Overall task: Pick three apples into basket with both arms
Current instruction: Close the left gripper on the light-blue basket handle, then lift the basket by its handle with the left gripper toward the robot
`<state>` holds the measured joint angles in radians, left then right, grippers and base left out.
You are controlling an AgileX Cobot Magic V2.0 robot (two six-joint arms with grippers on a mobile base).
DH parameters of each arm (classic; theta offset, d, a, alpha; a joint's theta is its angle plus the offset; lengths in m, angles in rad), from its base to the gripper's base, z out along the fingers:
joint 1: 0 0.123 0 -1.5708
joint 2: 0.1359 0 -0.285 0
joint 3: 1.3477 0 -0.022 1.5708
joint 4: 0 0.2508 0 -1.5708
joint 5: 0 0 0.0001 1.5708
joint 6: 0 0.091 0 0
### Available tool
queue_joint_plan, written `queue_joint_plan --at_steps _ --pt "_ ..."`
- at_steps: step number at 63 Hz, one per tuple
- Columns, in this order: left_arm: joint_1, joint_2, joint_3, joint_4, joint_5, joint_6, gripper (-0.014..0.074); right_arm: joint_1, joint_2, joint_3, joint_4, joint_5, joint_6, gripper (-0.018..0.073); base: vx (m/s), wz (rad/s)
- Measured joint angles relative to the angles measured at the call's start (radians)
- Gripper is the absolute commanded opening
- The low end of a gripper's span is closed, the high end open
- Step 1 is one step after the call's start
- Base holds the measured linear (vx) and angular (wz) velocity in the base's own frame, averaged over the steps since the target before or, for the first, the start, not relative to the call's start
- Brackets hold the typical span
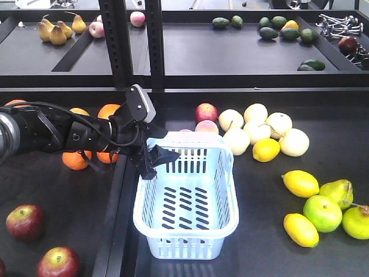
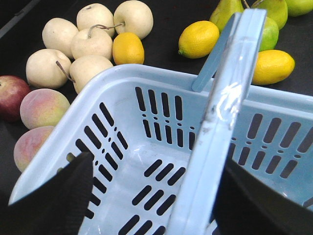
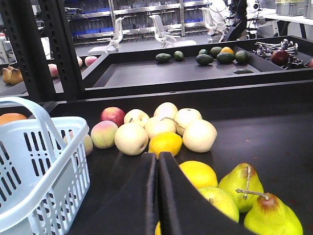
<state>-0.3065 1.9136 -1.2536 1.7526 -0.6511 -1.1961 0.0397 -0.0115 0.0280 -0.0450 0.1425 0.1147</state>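
Note:
The pale blue basket stands empty in the middle of the front view. Two dark maroon apples lie on the dark surface far to its left, with a sliver of a third at the bottom left edge. My left gripper hangs open over the basket's left rim. In the left wrist view the gripper straddles the raised handle, which lies close to the right finger. My right gripper is shut on nothing, low over lemons, right of the basket.
Oranges lie behind my left arm. Pale round pears, a pink-red apple, lemons and green fruit sit behind and right of the basket. A raised divider runs along its left. Black posts and an upper shelf stand behind.

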Motion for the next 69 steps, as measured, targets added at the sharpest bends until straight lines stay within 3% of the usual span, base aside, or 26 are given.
queue_joint_plan --at_steps 9,24,38,69 --pt "0.0 0.002 0.0 0.0 0.002 -0.02 0.0307 0.0 0.0 0.0 0.0 0.0 0.0 -0.0004 0.0 0.0" --pt "0.0 0.002 0.0 0.0 -0.009 -0.13 -0.0011 0.0 0.0 0.0 0.0 0.0 0.0 -0.0004 0.0 0.0" --pt "0.0 -0.05 0.0 0.0 -0.052 -0.219 -0.0008 0.0 0.0 0.0 0.0 0.0 0.0 -0.0004 0.0 0.0" --pt "0.0 -0.414 0.003 0.0 -0.305 -0.619 -0.0008 0.0 0.0 0.0 0.0 0.0 0.0 -0.0004 0.0 0.0"
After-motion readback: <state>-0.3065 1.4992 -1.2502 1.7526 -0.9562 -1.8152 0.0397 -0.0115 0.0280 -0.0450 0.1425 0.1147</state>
